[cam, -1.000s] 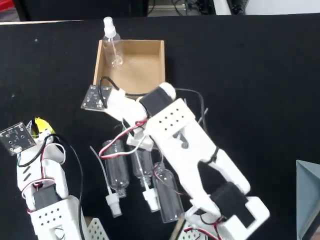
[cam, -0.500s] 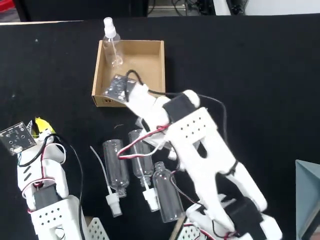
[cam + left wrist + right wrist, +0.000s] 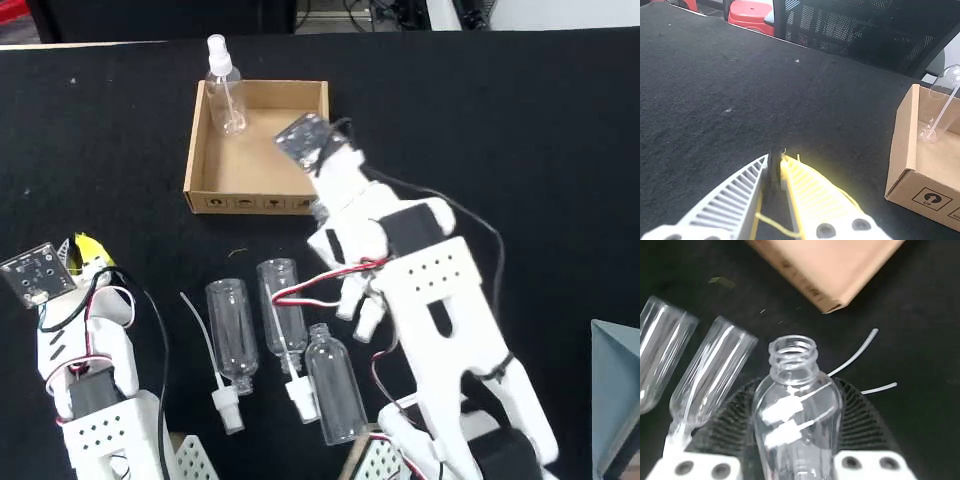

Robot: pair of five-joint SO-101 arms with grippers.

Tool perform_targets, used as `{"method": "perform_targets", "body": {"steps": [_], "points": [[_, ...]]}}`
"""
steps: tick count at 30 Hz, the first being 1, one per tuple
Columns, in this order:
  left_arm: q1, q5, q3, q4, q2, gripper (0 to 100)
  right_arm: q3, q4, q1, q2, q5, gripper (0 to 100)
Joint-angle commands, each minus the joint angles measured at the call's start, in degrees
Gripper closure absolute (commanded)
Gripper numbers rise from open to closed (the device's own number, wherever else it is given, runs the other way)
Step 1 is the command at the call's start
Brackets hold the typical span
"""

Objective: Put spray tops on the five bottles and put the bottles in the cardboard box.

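light: even and fairly bright, from overhead | worktop (image 3: 520, 120): matte black, soaks it all up, hardly any shadows on it | cardboard box (image 3: 300, 180): outer front wall a bit darker than its floor | glare: white streaks on the bottle (image 3: 795, 425) in the right claw (image 3: 796, 390), small glints on the bottles (image 3: 232, 330) lying by the near edge | white arm (image 3: 440, 300): bright

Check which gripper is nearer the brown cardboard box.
Right. The right gripper, holding a clear plastic bottle, is just off a corner of the brown cardboard box; the left gripper lies farther off, past another corner.
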Motion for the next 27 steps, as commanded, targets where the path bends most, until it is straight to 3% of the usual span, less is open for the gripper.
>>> {"method": "perform_targets", "body": {"steps": [1,13,16,27], "points": [[0.84,0.09,-0.31,-0.88,-0.88,96,0.66,-4.40,3.87,-4.18,-3.16,90.3],[4.44,-0.18,-1.45,-0.79,-0.79,96,5.05,-10.20,13.36,-13.41,-10.90,90.3],[6.64,-3.87,-2.24,-0.53,-0.44,96,6.99,-11.87,15.65,-16.40,-12.48,90.3],[20.53,-11.78,-14.46,17.93,-0.35,96,10.86,-14.86,19.16,-22.64,-13.98,90.3]]}}
